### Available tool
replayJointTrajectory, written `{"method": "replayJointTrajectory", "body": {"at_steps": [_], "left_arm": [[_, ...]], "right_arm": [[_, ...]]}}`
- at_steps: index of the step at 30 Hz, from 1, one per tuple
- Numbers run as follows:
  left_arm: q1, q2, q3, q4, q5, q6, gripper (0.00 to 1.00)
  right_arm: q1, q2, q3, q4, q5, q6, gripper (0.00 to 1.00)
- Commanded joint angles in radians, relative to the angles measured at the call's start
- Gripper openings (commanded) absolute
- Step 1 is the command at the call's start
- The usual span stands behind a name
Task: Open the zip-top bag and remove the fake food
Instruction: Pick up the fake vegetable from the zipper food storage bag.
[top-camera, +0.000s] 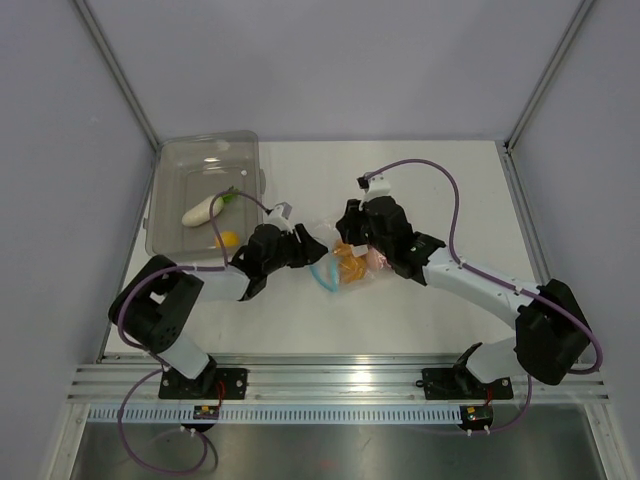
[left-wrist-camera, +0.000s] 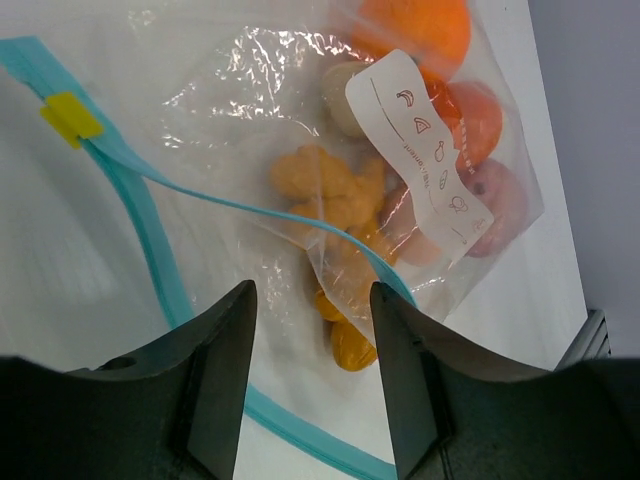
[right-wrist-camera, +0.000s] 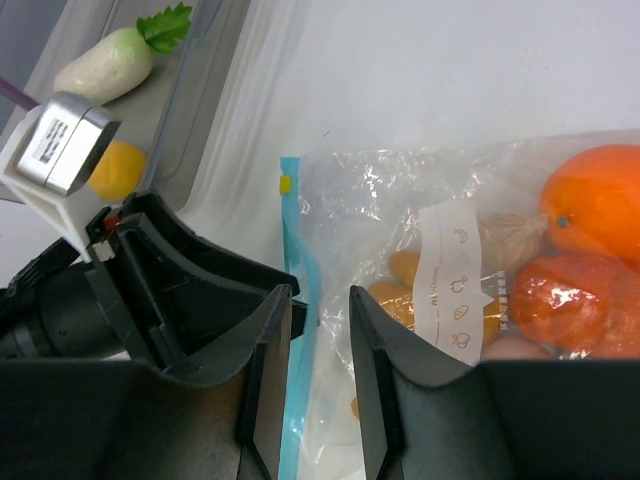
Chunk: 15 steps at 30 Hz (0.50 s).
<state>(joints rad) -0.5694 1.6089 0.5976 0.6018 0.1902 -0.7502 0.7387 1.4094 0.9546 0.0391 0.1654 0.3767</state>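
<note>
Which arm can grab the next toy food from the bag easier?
Probably the left. The left gripper is open at the mouth of the zip-top bag, orange fake food ahead of its jaws, and the tray is on its side. The right gripper only hovers over the zip strip.

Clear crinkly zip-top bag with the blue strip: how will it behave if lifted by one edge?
Likely floppy: the clear crinkly zip-top bag is wrinkled thin film and its light blue zip strip curves. The round orange toy foods inside would probably slide to the low end. Glossy film may be slippery.
</note>
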Motion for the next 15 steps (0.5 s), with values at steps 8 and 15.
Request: {"method": "replayJointTrajectory", "body": {"at_steps": [8, 15], "left_arm": [[-0.003, -0.204, -0.114, 0.087, -0.117, -0.037, 0.31], [-0.003, -0.139, -0.082, 0.012, -0.130, -0.061, 0.15]], "right_arm": [[0.008, -0.024, 0.010, 0.013, 0.097, -0.038, 0.38], [-0.015, -0.018, 0.016, -0.002, 0.149, -0.053, 0.38]]}}
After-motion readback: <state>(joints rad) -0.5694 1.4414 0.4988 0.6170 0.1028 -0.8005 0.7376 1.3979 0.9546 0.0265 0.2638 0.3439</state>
